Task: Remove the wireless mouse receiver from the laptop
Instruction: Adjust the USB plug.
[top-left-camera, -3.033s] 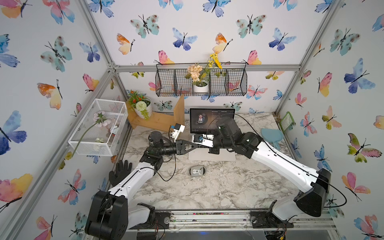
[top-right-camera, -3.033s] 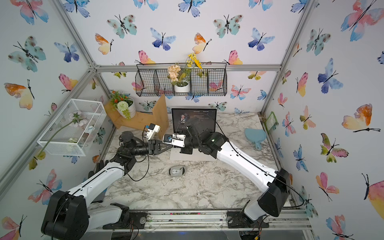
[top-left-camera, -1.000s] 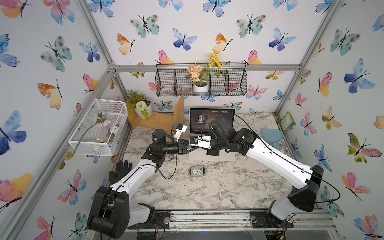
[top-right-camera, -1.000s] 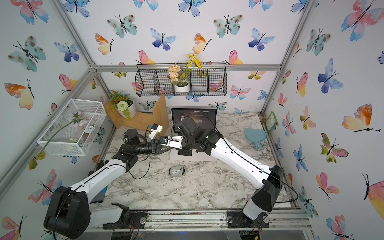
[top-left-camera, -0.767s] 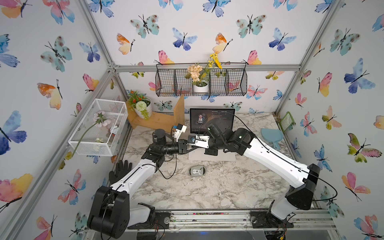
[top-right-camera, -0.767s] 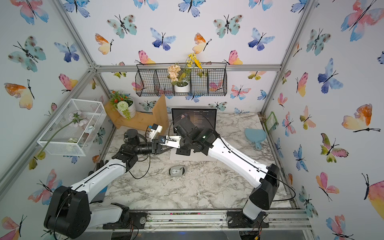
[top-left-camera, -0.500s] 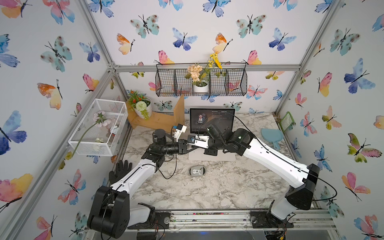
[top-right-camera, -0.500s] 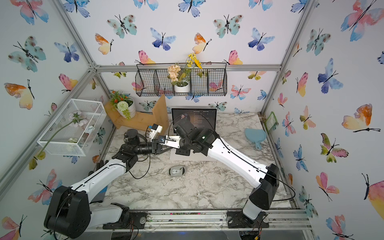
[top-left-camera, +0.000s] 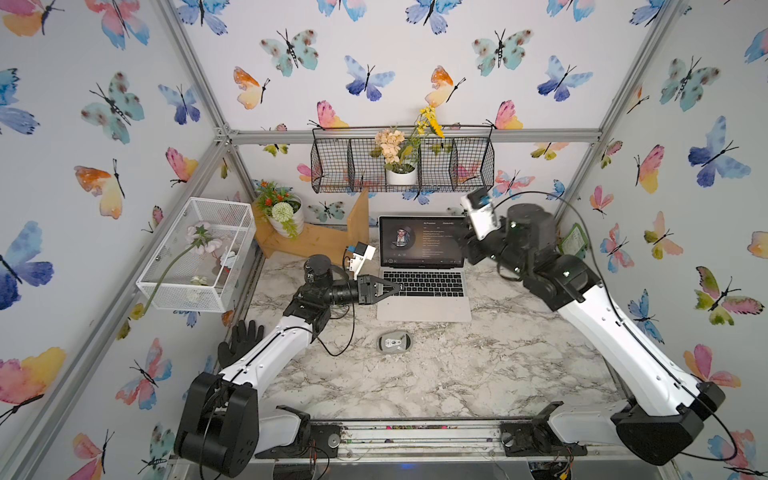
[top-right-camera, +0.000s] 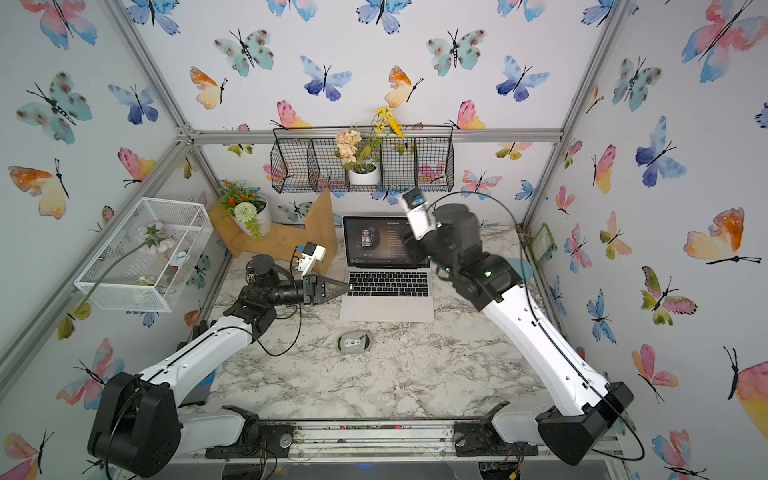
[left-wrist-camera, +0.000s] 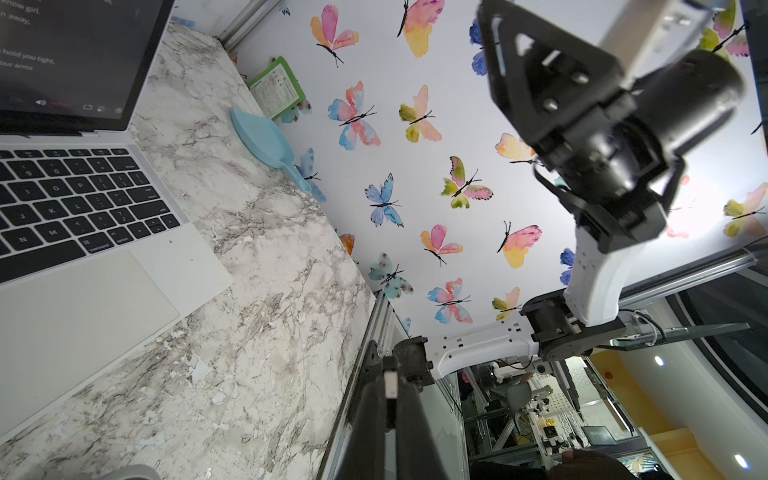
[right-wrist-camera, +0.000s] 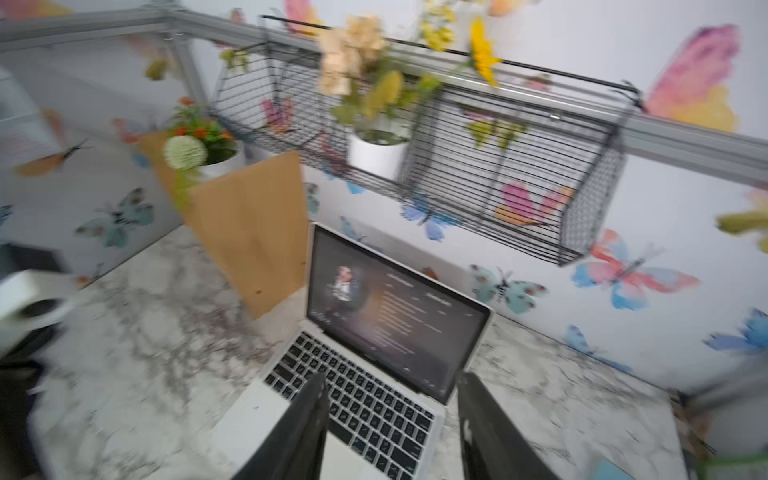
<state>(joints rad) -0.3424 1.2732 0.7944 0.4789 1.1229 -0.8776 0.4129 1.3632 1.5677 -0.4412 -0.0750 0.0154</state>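
Left gripper (top-left-camera: 397, 286), clamped on the wireless mouse receiver (left-wrist-camera: 389, 382), hovers at the laptop's (top-left-camera: 424, 309) left edge; right gripper (right-wrist-camera: 392, 378), jaws apart, hangs beside the screen (top-left-camera: 422, 241); grey mouse (top-left-camera: 394, 342) lies apart.

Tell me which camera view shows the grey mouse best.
A top view: the grey mouse lies whole on the table before the laptop; both top views show this. The left wrist view catches perhaps its grey edge; the right wrist view misses it.

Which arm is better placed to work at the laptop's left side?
Left: the left gripper, shut, is at the left edge of the laptop; the right gripper is open, raised beside the screen.
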